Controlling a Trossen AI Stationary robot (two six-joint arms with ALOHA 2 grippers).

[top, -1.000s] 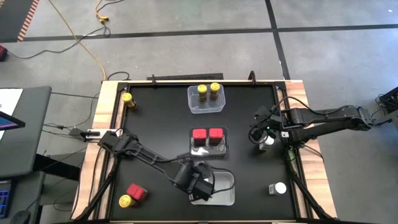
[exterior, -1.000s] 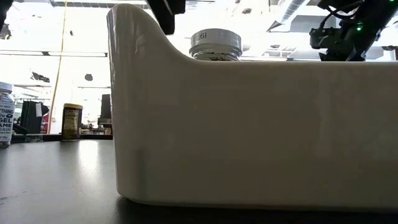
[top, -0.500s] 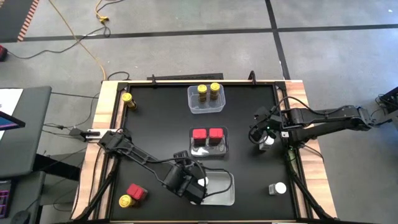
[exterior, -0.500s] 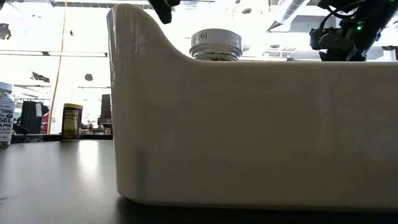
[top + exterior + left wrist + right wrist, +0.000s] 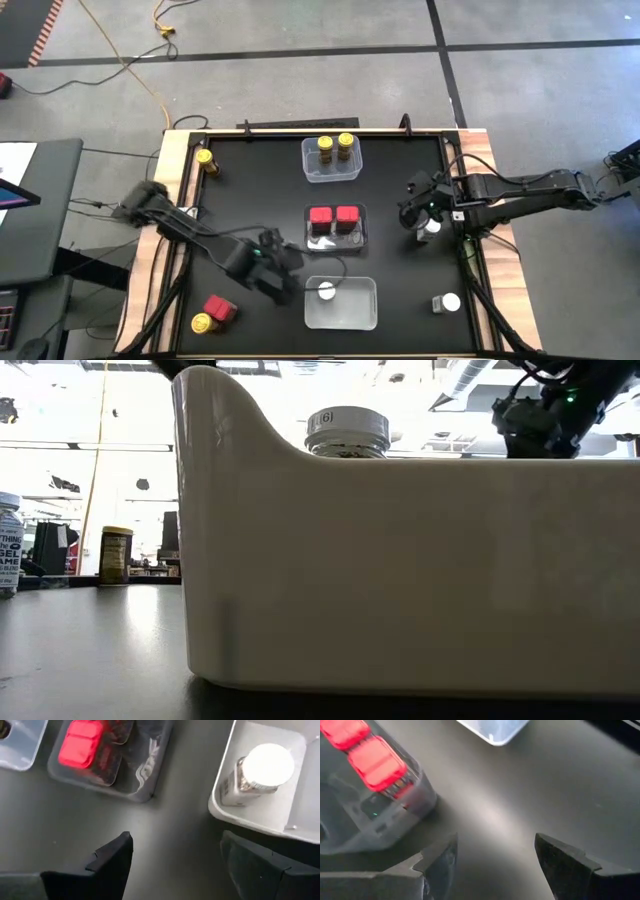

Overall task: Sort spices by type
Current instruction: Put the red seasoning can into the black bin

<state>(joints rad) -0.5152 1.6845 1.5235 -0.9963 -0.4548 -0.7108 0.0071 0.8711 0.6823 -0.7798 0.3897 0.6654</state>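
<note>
Black bench (image 5: 400, 300) with pale wood edges. Red tins (image 5: 333, 216) in a clear tub (image 5: 360, 238); yellow-capped amber jars (image 5: 334, 148). White-capped jar (image 5: 325, 292); both arms dark.

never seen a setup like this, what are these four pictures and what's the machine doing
Two robot arms work at a black table, sorting spice containers into clear tubs. The overhead picture shows everything: the left end effector is open, holding nothing, beside the near tub that holds one white-capped jar. The right end effector is open above another white-capped jar. Red tins fill the middle tub, yellow-capped jars the far one. A third white-capped jar, a red tin and yellow-capped jars remain loose. The table-level camera stares at the tub's wall; the other two cameras ride on the wrists.
</note>
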